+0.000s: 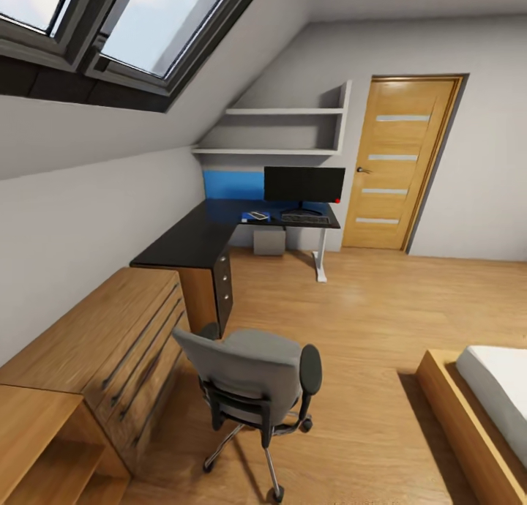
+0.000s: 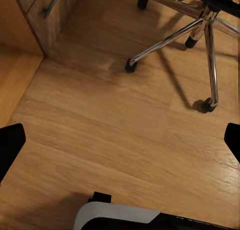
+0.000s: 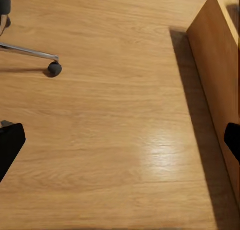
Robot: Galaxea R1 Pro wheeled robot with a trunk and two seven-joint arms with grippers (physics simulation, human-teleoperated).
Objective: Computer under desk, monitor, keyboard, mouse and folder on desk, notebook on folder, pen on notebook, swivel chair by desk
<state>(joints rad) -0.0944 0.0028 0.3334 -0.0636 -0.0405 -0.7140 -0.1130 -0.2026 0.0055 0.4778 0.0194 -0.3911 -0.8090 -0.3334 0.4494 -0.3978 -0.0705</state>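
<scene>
Two end effectors hang spread apart and empty above the floor: the left (image 2: 120, 140) near the chair's (image 1: 252, 377) chrome base, the right (image 3: 120, 140) beside the bed frame (image 3: 220, 75). The chair stands well apart from the counter (image 1: 190, 241), its back hiding the seat, so any folder there cannot be seen. The monitor (image 1: 304, 184) and keyboard (image 1: 305, 217) sit on the counter. Risk: driving forward could knock the casters and roll the chair away, or clip the drawer unit (image 1: 110, 344)

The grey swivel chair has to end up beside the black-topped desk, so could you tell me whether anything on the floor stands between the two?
Nothing visible does. The grey upholstered swivel chair stands on bare wooden floor that runs open to the black-topped L-shaped desk. The light wooden drawer unit lies off to the side, along the wall.
</scene>
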